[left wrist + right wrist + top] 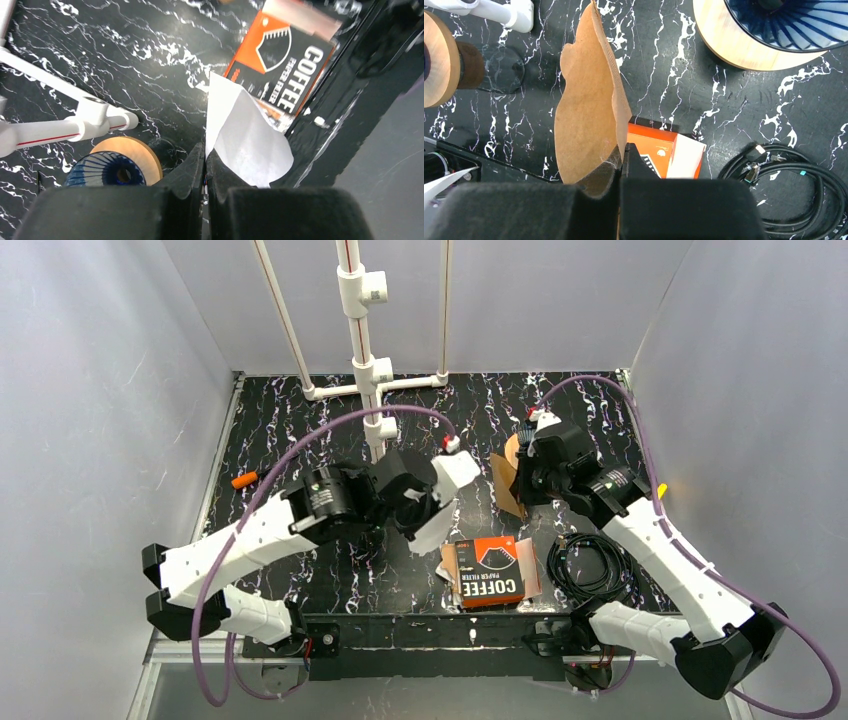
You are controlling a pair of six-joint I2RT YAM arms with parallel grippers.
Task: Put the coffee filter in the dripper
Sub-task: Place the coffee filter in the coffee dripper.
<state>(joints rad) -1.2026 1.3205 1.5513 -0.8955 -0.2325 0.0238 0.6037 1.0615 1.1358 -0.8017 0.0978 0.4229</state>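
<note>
Looking from above, I see the filter box (490, 572) lying at the near middle. Left wrist: left gripper (205, 162) pinches a white filter (245, 140), blue dripper (107, 171) close by. Right wrist: right gripper (621, 157) pinches a brown filter (589, 110).

Pale grey matte walls (100, 390) are closing in left, back & right. Black marble-look tabletop w/ white veins (270, 420) is sitting under soft even light; white plastic pipe frame (359, 330) is standing back-centre.
</note>
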